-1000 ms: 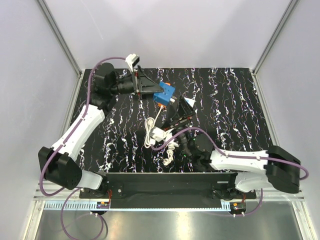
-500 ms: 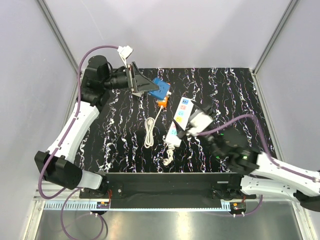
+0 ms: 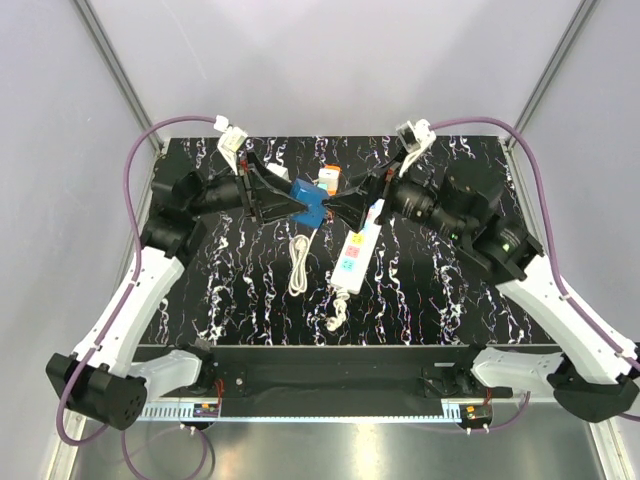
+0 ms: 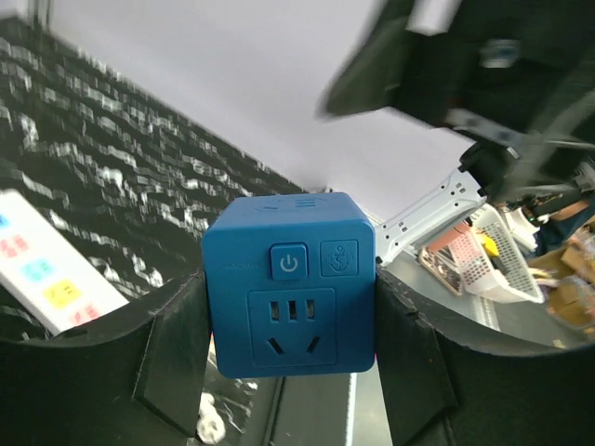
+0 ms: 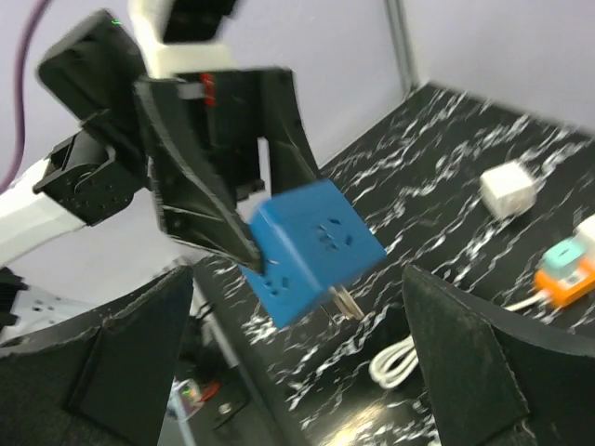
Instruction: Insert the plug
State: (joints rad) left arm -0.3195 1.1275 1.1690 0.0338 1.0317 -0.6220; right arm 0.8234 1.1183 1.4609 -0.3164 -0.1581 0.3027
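Insertion has not begun: the plug (image 4: 290,295) hangs in the air above the back middle of the table (image 3: 460,270), pinched by its two side faces in the left gripper (image 3: 298,205), and no part of it touches the power strip (image 3: 358,248). The right wrist view shows its metal prongs bare and pointing down and away from the left fingers (image 5: 200,218), so the mating side is free. The right gripper (image 3: 338,208) faces the plug from the other side with its jaws spread wide and nothing between them, close to the blue cube but not in contact as far as I can tell. By my reading the pickup is done, and what is left is either a handover or a direct carry, then lining the prongs up over a socket and pressing down. The strip lies flat, just in front of and to the right of the held plug, its socket faces uncovered. Room is tight where the two grippers meet nose to nose. An orange-and-white plug (image 3: 328,178) sits right behind them, its white cable (image 3: 298,268) coils beside the strip's near end, and a small white cube (image 5: 509,189) lies to the left of that plug. The right half of the table offers more room, well apart from the side walls.
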